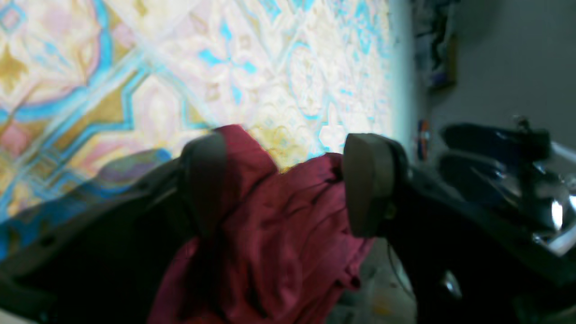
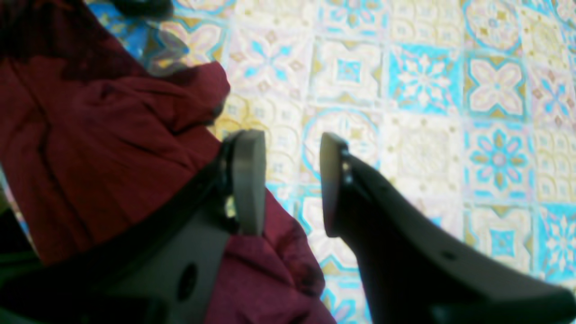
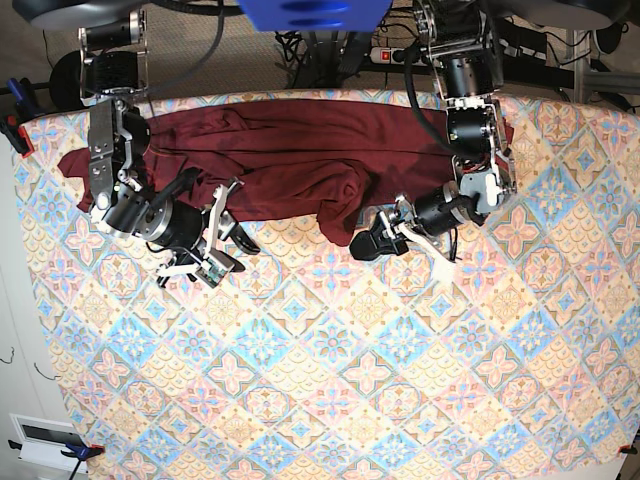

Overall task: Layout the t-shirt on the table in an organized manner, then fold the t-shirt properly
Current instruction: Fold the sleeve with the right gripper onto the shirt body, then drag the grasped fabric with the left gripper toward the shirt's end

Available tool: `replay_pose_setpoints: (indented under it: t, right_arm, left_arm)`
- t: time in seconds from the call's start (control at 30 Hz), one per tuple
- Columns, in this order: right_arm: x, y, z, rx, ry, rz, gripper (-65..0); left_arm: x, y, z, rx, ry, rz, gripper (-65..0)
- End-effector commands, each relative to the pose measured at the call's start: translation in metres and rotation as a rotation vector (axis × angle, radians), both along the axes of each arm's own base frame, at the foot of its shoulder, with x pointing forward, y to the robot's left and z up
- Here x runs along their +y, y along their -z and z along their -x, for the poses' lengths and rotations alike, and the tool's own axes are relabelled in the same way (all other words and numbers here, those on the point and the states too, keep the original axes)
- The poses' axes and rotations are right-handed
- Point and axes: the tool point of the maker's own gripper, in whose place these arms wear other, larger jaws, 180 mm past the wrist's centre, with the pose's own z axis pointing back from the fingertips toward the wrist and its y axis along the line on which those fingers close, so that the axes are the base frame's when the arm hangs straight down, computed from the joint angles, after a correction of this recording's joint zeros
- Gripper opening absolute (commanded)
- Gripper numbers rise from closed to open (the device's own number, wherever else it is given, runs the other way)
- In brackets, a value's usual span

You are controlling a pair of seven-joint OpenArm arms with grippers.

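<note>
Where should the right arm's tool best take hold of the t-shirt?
Probably the lower hem of the t-shirt beside the right tool, coming from the bare table side. That edge lies free on the cloth, while the middle is bunched.

t-shirt (image 3: 290, 160): thin soft jersey, matt maroon, wrinkled. table (image 3: 330, 400): covered in printed tile-pattern cloth, smooth, low sheen. Left gripper (image 1: 288, 180) pads (image 1: 366, 180): matt grey, rubbery look. Right gripper (image 2: 288, 180): matt black and grey plastic shells.
</note>
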Motion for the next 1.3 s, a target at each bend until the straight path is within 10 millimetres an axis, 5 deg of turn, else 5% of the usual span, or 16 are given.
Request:
replay_pose_setpoints:
  t: [0.0,0.23,0.63,0.73,0.87,1.03,1.27]
  right_arm:
    - [-0.001,-0.015,-0.007,-0.047,-0.002,-0.016,-45.3]
    - [-0.001,-0.015,-0.007,-0.048,-0.002,-0.018,-45.4]
    - [0.000,-0.016,-0.007,-0.050,-0.004,-0.022,-45.4]
    - [0.001,-0.017,-0.007,-0.055,-0.006,-0.023,-45.4]
    - [0.001,-0.018,-0.007,-0.056,-0.007,-0.024,-45.4]
    - [-0.007,-0.022,-0.010,-0.067,0.019,-0.027,-45.4]
    - [-0.031,-0.030,-0.020,-0.093,0.094,-0.027,-45.4]
  left_arm:
    - [-0.006,-0.009,-0.007,-0.032,0.013,0.018,-24.5]
    - [-0.029,0.012,0.005,0.040,0.091,0.020,-24.5]
    - [-0.054,0.042,0.014,0.140,0.199,-0.228,-25.4]
    - [-0.059,0.039,0.010,0.146,0.198,-0.232,-36.0]
    - [-0.062,0.036,0.009,0.139,0.208,-0.227,-65.0]
    - [-0.059,0.026,0.004,0.102,0.200,-0.233,-65.0]
    - [-0.033,-0.036,-0.007,-0.102,0.101,-0.247,-65.0]
